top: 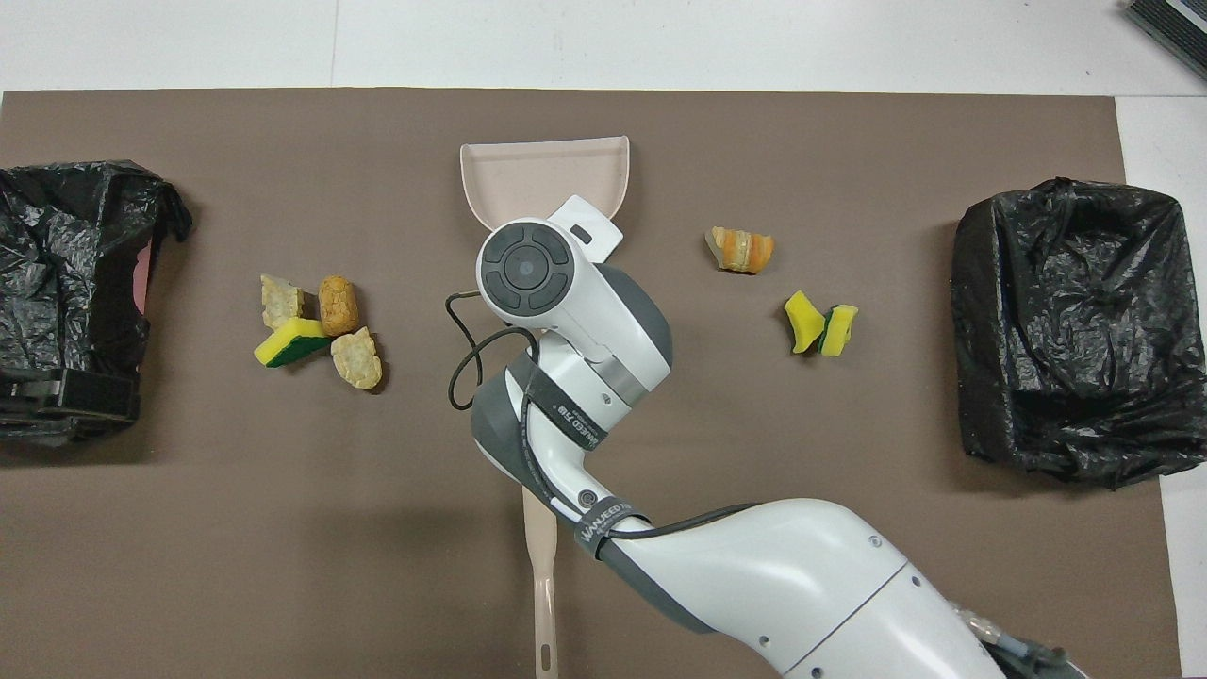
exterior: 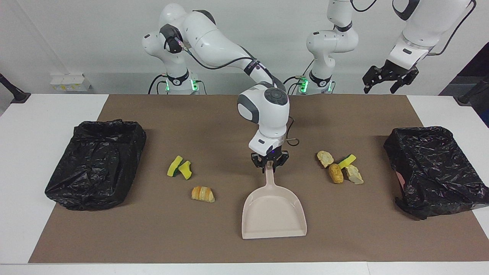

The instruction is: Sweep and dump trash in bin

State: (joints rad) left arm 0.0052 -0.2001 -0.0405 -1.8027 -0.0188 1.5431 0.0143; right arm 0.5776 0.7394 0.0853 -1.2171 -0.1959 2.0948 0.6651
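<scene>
Right arm reaches to frame centre, right gripper (exterior: 269, 163) pointing down, clamped narrow on beige dustpan (exterior: 273, 208) handle. Left gripper (exterior: 389, 79) waits upper right, spread wide. Trash: squash wedges (exterior: 180, 168) and croissant (exterior: 203, 194) left of pan, bread cluster (exterior: 340, 170) right; bare mat between.
</scene>
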